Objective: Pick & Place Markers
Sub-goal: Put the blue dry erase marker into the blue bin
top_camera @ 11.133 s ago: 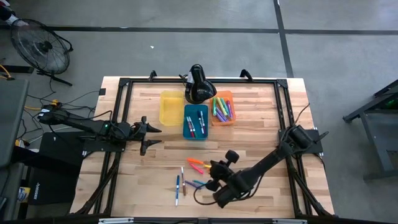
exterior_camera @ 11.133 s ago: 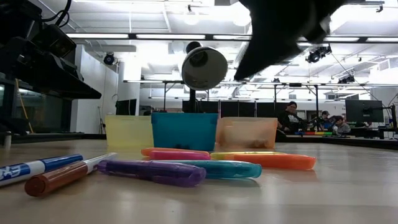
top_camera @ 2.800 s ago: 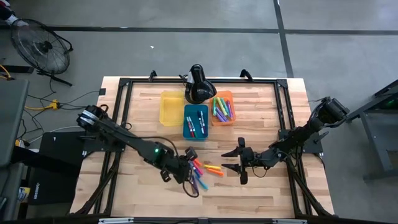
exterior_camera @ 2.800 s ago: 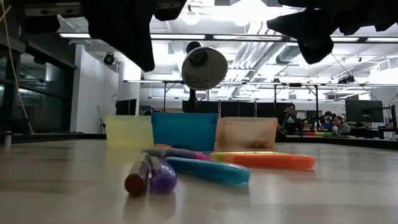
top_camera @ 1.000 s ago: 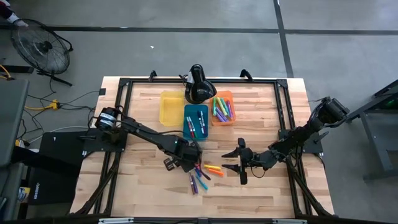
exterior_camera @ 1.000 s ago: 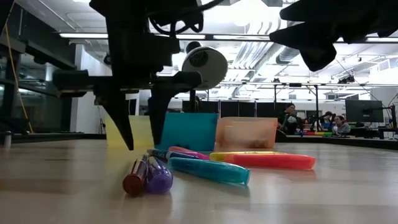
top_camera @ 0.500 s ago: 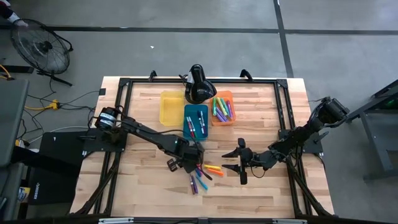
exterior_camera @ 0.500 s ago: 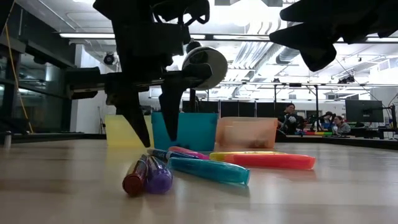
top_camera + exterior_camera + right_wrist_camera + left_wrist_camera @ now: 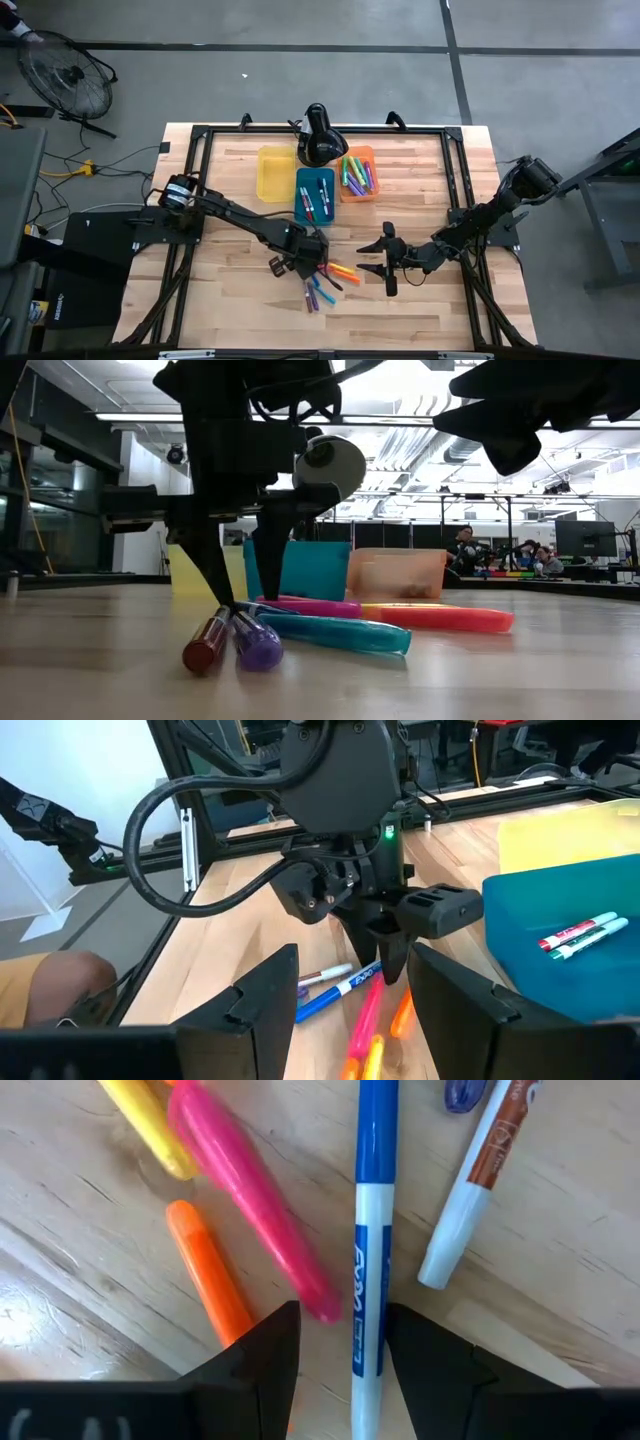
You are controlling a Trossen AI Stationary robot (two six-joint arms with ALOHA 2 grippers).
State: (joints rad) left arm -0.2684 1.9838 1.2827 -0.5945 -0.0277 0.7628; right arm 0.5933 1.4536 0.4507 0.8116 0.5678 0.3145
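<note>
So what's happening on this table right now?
The left gripper is down over the loose markers, fingers open astride a blue and white marker, not yet gripping it. The right gripper waits open nearby. Other markers already lie in the blue bin and orange bin; the yellow bin looks empty.

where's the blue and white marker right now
In the left wrist view, the blue and white marker lies on the wooden table between the left gripper's open fingers, with the pink marker right beside it.
</note>
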